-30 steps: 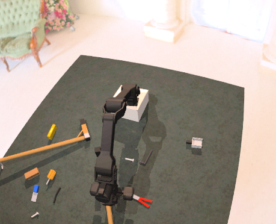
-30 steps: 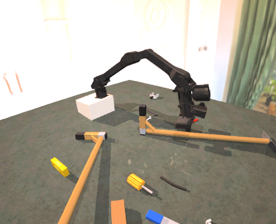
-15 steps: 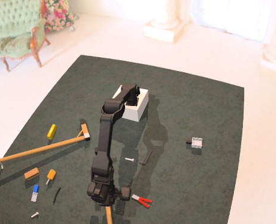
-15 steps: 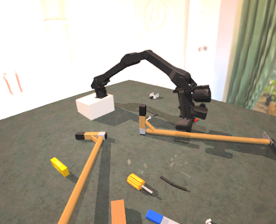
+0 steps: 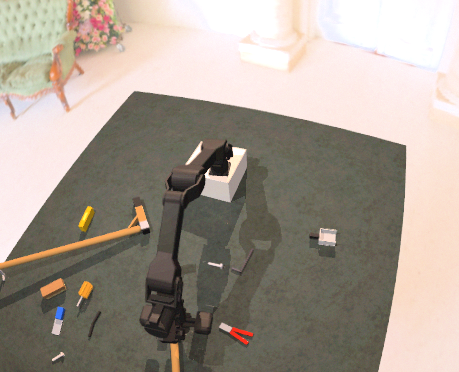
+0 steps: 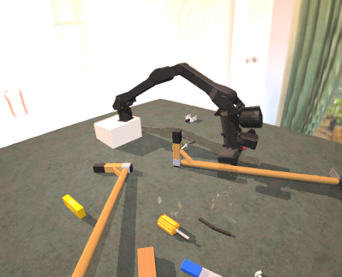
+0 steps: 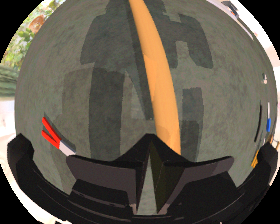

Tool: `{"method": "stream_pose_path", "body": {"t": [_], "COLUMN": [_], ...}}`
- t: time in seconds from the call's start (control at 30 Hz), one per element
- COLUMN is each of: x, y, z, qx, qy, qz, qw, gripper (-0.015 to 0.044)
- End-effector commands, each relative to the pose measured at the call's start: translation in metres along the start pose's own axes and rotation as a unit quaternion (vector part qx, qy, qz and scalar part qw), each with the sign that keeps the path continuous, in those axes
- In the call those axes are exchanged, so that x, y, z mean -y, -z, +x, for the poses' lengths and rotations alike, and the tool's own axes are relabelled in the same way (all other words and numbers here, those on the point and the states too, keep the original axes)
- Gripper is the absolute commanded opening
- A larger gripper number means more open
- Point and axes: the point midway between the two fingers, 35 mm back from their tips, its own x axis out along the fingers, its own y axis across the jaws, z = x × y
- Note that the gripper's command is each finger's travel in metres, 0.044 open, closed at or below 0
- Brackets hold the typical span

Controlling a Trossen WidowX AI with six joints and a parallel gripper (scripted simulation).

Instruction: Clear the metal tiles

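My gripper (image 6: 229, 161) (image 7: 150, 142) points down, shut and empty, low by the handle of one long scraper (image 5: 175, 357) (image 6: 284, 174) (image 7: 159, 85). In the wrist view the handle passes just right of the fingertips; I cannot tell whether they touch. In the exterior view this scraper's dark grip block stands upright at one end, its blade at the other. A second, similar long scraper (image 5: 71, 245) (image 6: 104, 220) lies off to the left in the top view. I cannot make out the steel plate, the tiles or the catch box in any view.
The arm stands on a white block (image 5: 218, 189) (image 6: 118, 132). Red pliers (image 5: 237, 333) (image 7: 51, 137) lie near the gripper. A yellow block (image 5: 86, 219) (image 6: 74, 206), an orange screwdriver (image 5: 85, 290) (image 6: 168, 224), a brown block (image 5: 53, 288) and a small white tray (image 5: 327, 237) lie farther off.
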Motion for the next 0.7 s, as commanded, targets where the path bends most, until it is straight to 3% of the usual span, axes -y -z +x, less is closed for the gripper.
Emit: {"method": "stream_pose_path", "body": {"t": [0.0,0.67], "x": [0.009,0.029], "y": [0.000,-0.004], "z": [0.003,0.004], "qx": [-0.001,0.001], "qy": [0.001,0.002], "qz": [0.002,0.001], "qw": [1.000,1.000], "gripper": [0.0000,0.0000]}}
